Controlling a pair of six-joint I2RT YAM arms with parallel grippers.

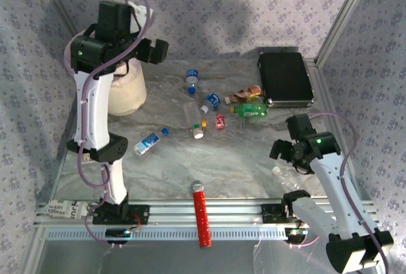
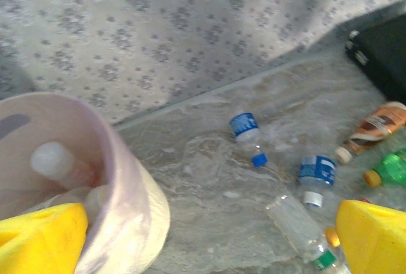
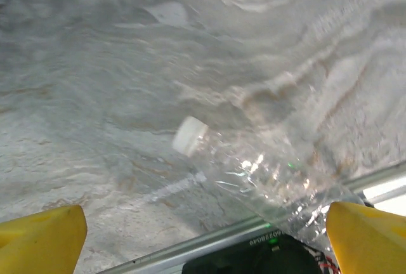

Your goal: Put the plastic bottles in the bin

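Top external view puts the bin (image 1: 130,96) at 10 o'clock on the table (image 1: 190,166), close by the left gripper (image 1: 154,51), whose fingers stand wide with nothing between them. Loose plastic bottles (image 1: 202,106) lie scattered around the centre and toward 1 o'clock. At 4 o'clock the right gripper (image 1: 287,150) hovers, fingers spread wide, over a clear bottle (image 3: 254,172) lying on its side. Left wrist view shows a white-capped bottle (image 2: 57,163) inside the bin.
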